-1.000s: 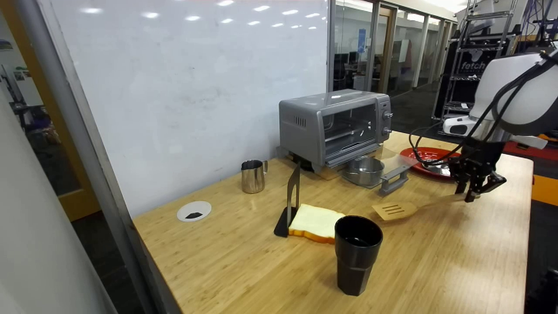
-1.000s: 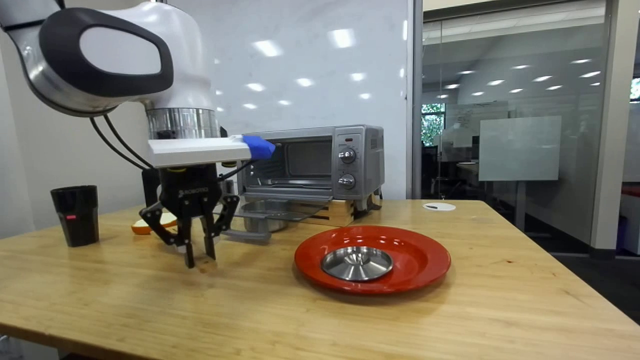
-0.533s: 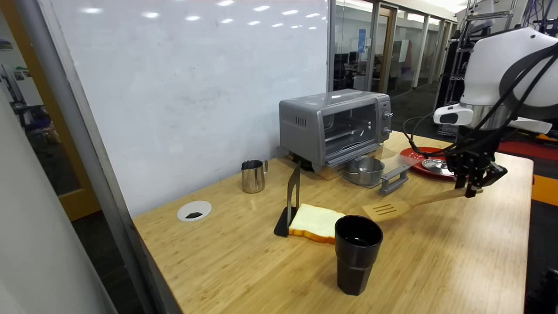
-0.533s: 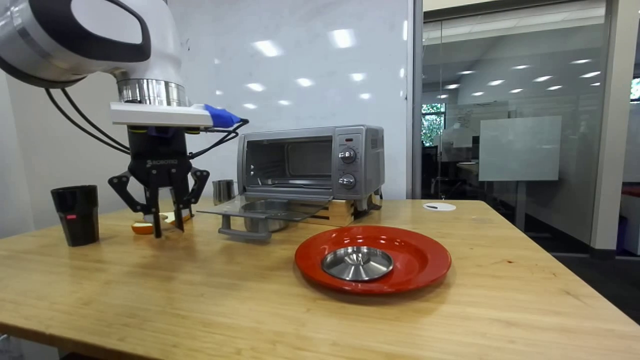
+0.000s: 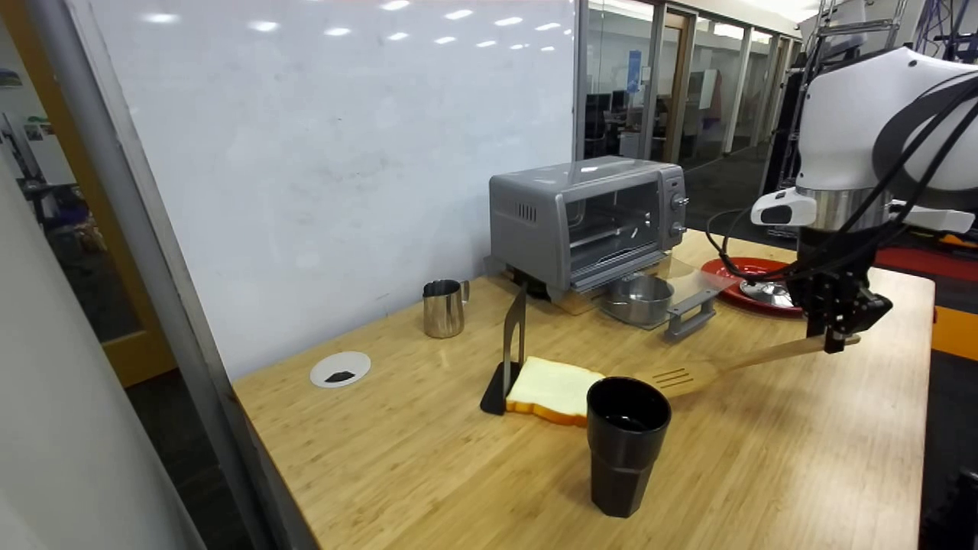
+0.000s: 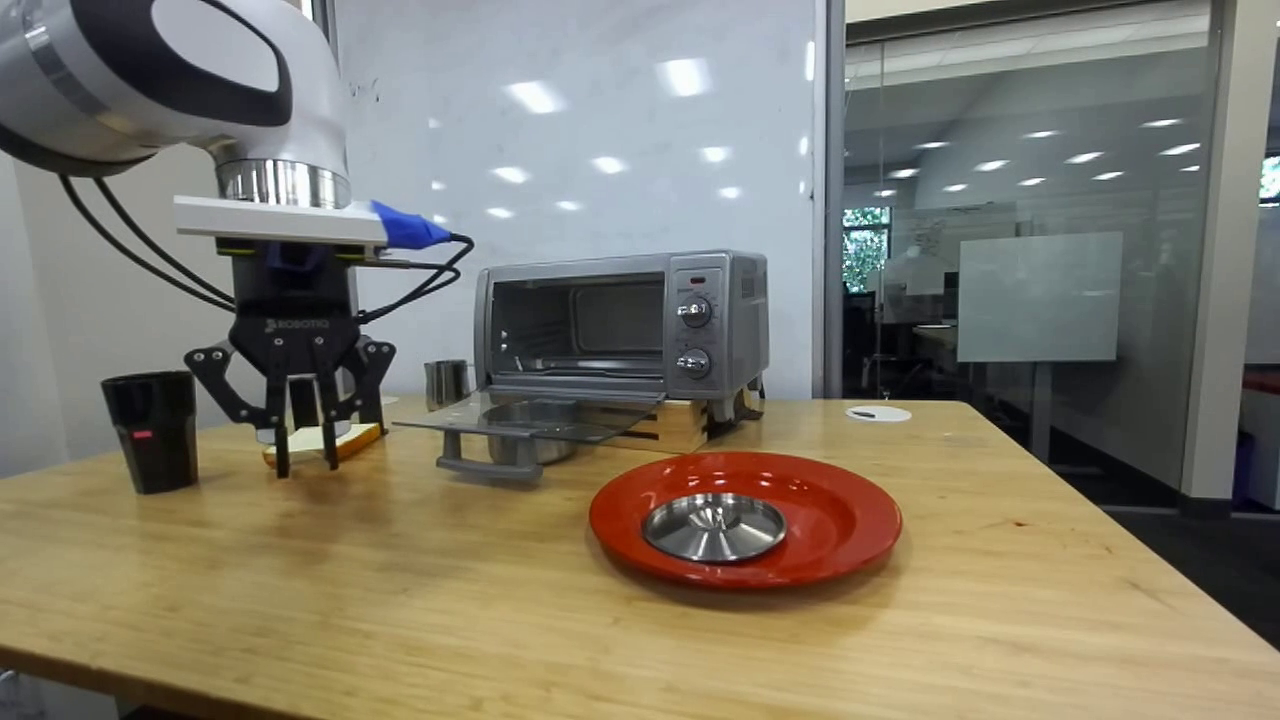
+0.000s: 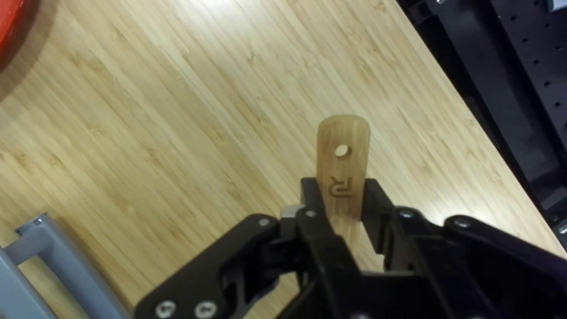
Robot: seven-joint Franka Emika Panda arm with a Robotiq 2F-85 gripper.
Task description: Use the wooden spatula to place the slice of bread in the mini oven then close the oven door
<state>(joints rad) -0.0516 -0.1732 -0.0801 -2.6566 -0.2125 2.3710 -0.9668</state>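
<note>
Slice of bread [image 5: 552, 388], pale, square, orange-crusted: flat on the light wooden table [image 5: 428, 466]

Black, two-fingered gripper [image 7: 343, 197]: clamped on the light tan, slotted wooden spatula [image 5: 772, 354], by the handle, close to its rounded end (a round hole and a dark stamped mark show there in the wrist view). Slotted blade points toward the bread, its tip partly behind the tall, black, faceted tumbler [image 5: 623, 451] in an exterior view. Whether blade touches table: cannot tell.

Bread: tumbler hides one corner; a black, flat-headed utensil [image 5: 495, 393] with an upright dark handle just beside the opposite edge, contact unclear.

Boxy, silver-grey metal mini oven [image 5: 561, 218] near the glossy white board [image 5: 328, 153]; its clear glass oven door [image 6: 610, 415] lowered to about level, a round metal pot [image 5: 640, 302] beneath it. Shiny metal jug [image 5: 443, 313] upright near the oven. Round red plate [image 6: 845, 520] well apart from the bread, a shiny, round metal lid [image 6: 715, 530] lying in it.
</note>
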